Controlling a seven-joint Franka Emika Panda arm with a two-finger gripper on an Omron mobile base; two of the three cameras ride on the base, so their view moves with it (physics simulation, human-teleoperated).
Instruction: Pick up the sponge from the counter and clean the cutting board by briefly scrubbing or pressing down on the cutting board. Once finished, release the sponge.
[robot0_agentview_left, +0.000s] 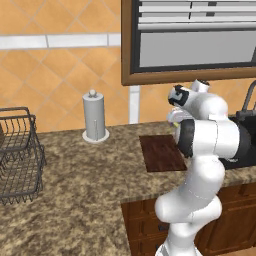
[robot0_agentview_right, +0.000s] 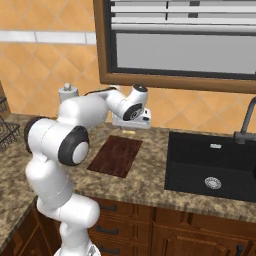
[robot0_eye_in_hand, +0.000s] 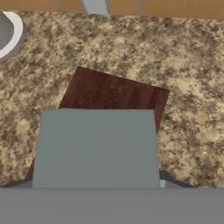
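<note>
The sponge (robot0_eye_in_hand: 96, 148) is close in front of the hand camera, grey-green top facing it, and hides most of the near part of the cutting board (robot0_eye_in_hand: 113, 92). From the right base view my gripper (robot0_agentview_right: 130, 127) hangs over the far edge of the dark reddish-brown cutting board (robot0_agentview_right: 116, 155), shut on the sponge, whose yellow edge (robot0_agentview_right: 129, 131) peeks out beneath the hand. The sponge is well above the board, not touching it. The board (robot0_agentview_left: 161, 152) lies flat on the speckled granite counter (robot0_agentview_left: 90, 170), partly behind my arm.
A paper towel holder (robot0_agentview_left: 95, 117) stands on the counter left of the board. A black wire basket (robot0_agentview_left: 17, 155) sits at the far left. A dark sink (robot0_agentview_right: 215, 170) with a faucet (robot0_agentview_right: 247, 122) lies right of the board, under a framed window (robot0_agentview_right: 185, 40).
</note>
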